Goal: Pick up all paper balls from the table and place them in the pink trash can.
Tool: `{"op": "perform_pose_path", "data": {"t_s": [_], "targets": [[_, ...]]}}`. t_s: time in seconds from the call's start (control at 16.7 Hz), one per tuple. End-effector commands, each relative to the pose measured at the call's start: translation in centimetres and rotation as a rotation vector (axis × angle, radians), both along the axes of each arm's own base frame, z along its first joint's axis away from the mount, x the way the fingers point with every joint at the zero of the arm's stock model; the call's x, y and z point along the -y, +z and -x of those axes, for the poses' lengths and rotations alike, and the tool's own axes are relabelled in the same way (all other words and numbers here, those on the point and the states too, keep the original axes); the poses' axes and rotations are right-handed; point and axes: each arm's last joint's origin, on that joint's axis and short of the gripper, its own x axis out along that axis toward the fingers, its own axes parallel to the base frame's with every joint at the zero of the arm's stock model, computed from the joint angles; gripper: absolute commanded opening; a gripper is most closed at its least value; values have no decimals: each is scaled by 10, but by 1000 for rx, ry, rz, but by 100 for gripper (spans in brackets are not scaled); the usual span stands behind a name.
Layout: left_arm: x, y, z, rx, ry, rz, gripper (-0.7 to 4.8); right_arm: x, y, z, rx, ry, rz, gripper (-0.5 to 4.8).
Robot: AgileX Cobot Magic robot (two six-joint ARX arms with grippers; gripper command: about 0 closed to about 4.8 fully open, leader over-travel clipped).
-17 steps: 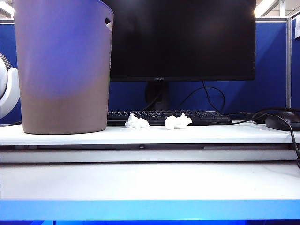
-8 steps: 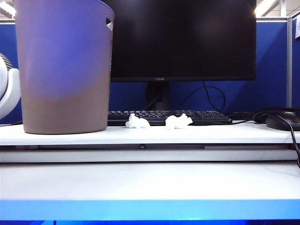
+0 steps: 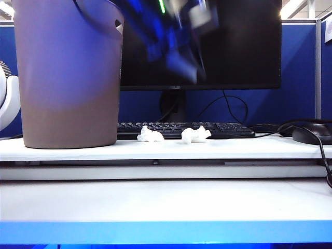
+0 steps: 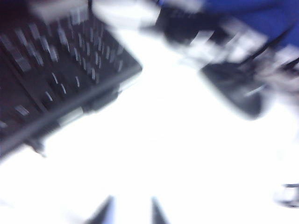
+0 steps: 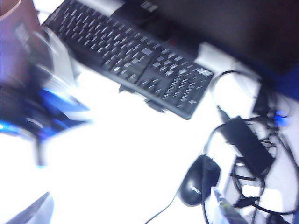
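Monitor [image 3: 228, 46] bezel logo too small to read; keyboard [image 5: 135, 58] legends blurred. Pink trash can [image 3: 70, 78] upright on the table [image 3: 166, 199], mouth upward, handle hole near rim; contents not visible. Two white paper balls [image 3: 150, 135] [image 3: 195, 135] lie just in front of the keyboard, well below a blurred arm [image 3: 176, 36] crossing the monitor. Left gripper [image 4: 131, 215]: two dark fingertips slightly apart over bare table, nothing between them. Right gripper [image 5: 126, 219]: finger tips at frame corners, spread wide, nothing between them
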Motion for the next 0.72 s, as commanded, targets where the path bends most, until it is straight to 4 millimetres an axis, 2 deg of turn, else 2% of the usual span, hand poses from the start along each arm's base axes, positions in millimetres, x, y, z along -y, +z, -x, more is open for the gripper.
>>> {"op": "perform_pose_path", "data": {"t_s": [0.06, 0.18, 0.3, 0.36, 0.72], "targets": [[15, -36, -13, -33, -3, -28, 165, 5, 2, 12, -4, -11, -11, 432], [17, -44, -18, -14, 32, -41, 216, 7, 1, 17, -6, -12, -11, 432], [19, -48, -21, 27, 52, -57, 388, 6, 1, 17, -9, -8, -12, 432], [20, -50, -22, 28, 55, -57, 403, 6, 1, 18, -10, -8, -13, 432], [23, -67, -29, 45, 89, -99, 403, 8, 2, 22, 0, -6, -17, 432]]}}
